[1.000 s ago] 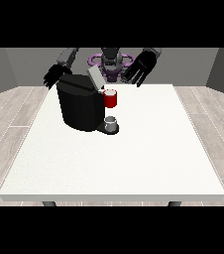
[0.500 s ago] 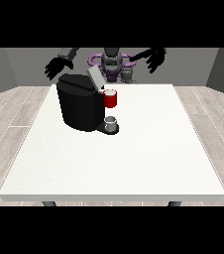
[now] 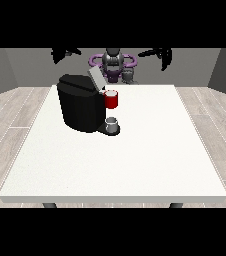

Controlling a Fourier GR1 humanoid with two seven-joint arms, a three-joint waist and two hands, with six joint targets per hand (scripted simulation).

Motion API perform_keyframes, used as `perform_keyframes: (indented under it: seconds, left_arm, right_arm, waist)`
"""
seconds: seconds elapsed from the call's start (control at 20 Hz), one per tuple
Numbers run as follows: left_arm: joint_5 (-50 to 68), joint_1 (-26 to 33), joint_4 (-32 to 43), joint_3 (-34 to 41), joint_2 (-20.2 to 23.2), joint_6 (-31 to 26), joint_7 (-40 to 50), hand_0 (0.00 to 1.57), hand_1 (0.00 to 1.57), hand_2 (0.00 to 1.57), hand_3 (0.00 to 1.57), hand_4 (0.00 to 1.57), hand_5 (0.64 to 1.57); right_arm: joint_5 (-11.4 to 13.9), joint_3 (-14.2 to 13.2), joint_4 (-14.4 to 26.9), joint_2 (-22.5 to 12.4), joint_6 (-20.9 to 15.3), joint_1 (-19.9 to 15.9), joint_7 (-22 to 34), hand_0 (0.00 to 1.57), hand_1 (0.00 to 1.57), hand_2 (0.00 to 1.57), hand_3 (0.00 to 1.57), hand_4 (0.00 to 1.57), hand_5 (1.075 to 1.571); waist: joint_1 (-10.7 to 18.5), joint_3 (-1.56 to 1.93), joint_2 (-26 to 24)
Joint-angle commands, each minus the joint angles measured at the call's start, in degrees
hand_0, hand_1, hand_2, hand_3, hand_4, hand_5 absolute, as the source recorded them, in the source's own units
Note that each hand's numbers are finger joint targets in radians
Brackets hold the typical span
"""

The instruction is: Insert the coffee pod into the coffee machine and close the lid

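The black coffee machine (image 3: pixel 81 107) stands on the white table (image 3: pixel 135 160), left of centre. Its grey lid (image 3: pixel 95 78) is tilted up and open. A red holder (image 3: pixel 112 99) sticks out of its front. Below it, a small grey cup (image 3: pixel 112 123) stands on the machine's base. Both hands are raised high above the table's far edge and touch nothing. The hand at the view's left (image 3: pixel 65 52) hovers above and behind the machine with its fingers spread. The hand at the view's right (image 3: pixel 160 54) is far to the right with its fingers hanging relaxed.
The robot's grey and purple torso (image 3: pixel 113 64) stands behind the table's far edge. A wooden floor surrounds the table.
Both hands have risen, and the one at the view's right has swung outward, away from the machine. The machine, the lid and the cup have not moved.
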Motion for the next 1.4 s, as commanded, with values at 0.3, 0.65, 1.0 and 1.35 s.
perform_keyframes:
  seconds: [0.3,0.65,1.0,1.35]
  left_arm:
    - [5.69,8.60,-6.55,-0.64,-4.51,-2.54,0.15,0.00,0.00,0.00,0.00,0.14,1.571]
    - [10.86,11.25,-14.64,-6.68,-6.46,0.16,1.64,0.00,0.00,0.00,0.00,0.22,1.571]
    - [15.12,16.48,-25.34,-10.10,-6.51,0.13,7.07,0.00,0.00,0.00,0.00,0.00,1.571]
    - [14.38,17.04,-31.38,-8.13,-4.60,1.61,7.58,0.00,0.00,0.00,0.00,0.00,1.571]
  right_arm:
    - [-0.77,1.68,-4.13,-2.04,4.27,-5.33,2.95,0.00,0.00,0.00,0.00,0.00,1.571]
    - [2.43,2.50,-0.15,-2.97,4.55,-12.94,4.08,0.00,0.00,0.00,0.00,0.22,1.571]
    - [1.38,0.41,4.81,-0.83,4.61,-13.67,0.46,0.00,0.00,0.00,0.00,0.00,1.571]
    - [0.71,0.32,7.98,-0.75,7.17,-19.58,0.32,0.00,0.00,0.00,0.00,0.00,1.571]
  waist:
    - [5.16,0.02,0.69]
    - [7.52,0.03,4.39]
    - [9.97,0.05,6.86]
    - [6.26,0.03,13.93]
